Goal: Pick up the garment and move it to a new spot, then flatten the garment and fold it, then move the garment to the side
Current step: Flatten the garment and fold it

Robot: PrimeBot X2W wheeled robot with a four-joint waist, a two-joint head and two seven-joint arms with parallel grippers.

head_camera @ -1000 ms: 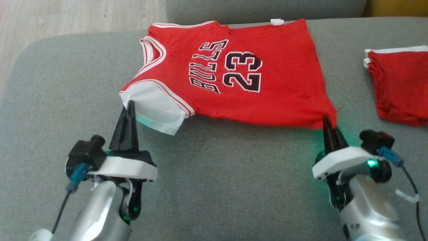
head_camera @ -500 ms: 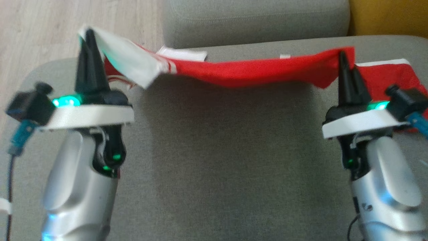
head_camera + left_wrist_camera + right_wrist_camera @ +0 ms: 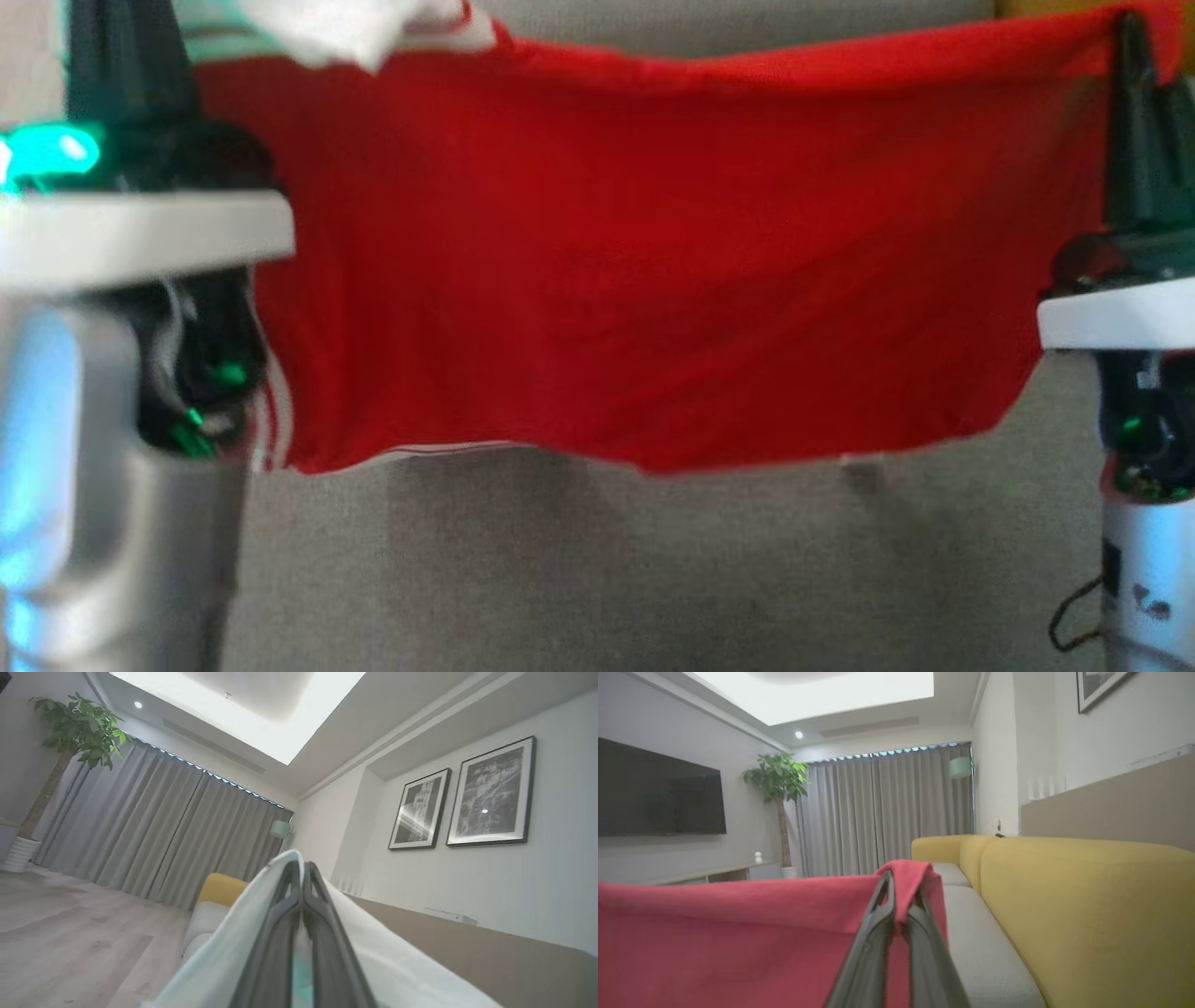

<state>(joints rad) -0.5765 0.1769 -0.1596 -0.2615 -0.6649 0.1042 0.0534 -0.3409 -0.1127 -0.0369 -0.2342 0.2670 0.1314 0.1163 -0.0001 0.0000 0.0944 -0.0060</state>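
1. Since a second earlier, both arms had raised the garment [image 3: 653, 261] off the grey cushion [image 3: 607, 579], where it had lain flat with its print up. It now hung in the air like a red curtain, plain side towards the robot.
2. Nearest on the left, the left gripper [image 3: 126, 65] was pinched shut on the white sleeve [image 3: 355, 28]. Its 2 fingers were pressed together, with pale cloth draped down either side of them.
3. On the other side, the right gripper [image 3: 1131, 56] was clamped just as tight on a red corner, and the cloth folded over its fingertips.
4. What mattered for the coming move was how the garment lay. Its long axis ran left to right between the 2 grippers, the held top edge nearly level with a slight sag. The body hung straight down below the fingertips. Its lower edge seemed to be clear of the cushion. Neither arm was nearer, as each held 1 end. I judged that both would have to travel together, keeping their spread, so that the bottom edge met the new spot first.
5. Farther off stood a yellow sofa [image 3: 1087, 914], then grey curtains [image 3: 887, 807] and a potted plant [image 3: 777, 779].
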